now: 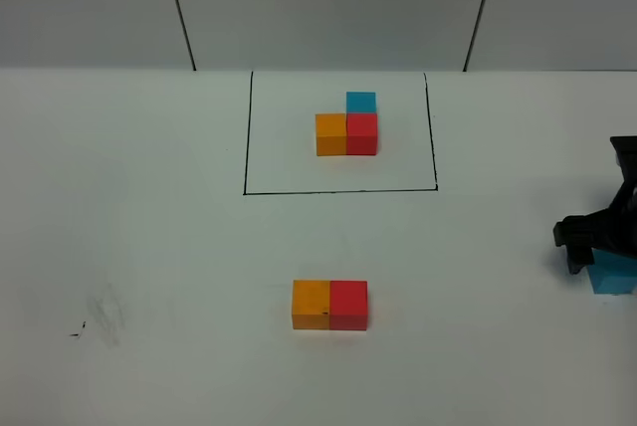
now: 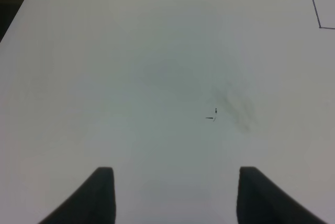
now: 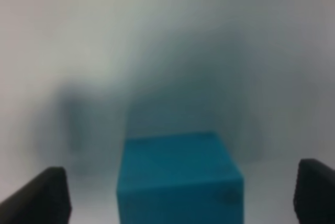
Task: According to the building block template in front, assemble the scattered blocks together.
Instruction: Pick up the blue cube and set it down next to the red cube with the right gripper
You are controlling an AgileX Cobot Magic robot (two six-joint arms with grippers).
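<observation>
The template [image 1: 347, 128] is an L of orange, red and blue cubes inside a black drawn rectangle at the back. The loose orange cube [image 1: 311, 304] and red cube [image 1: 348, 305] sit touching side by side near the front middle. The loose blue cube [image 1: 613, 275] lies at the far right edge, under my right gripper [image 1: 597, 247]. In the right wrist view the blue cube [image 3: 179, 178] sits between the open fingers, which stand apart from its sides. My left gripper [image 2: 175, 195] is open and empty over bare table; it is out of the high view.
The white table [image 1: 149, 197] carries a faint grey smudge and a small black mark [image 1: 78, 332] at the front left, also in the left wrist view [image 2: 213, 115]. A corner of the drawn rectangle [image 2: 319, 25] shows there too. A grey panelled wall stands behind.
</observation>
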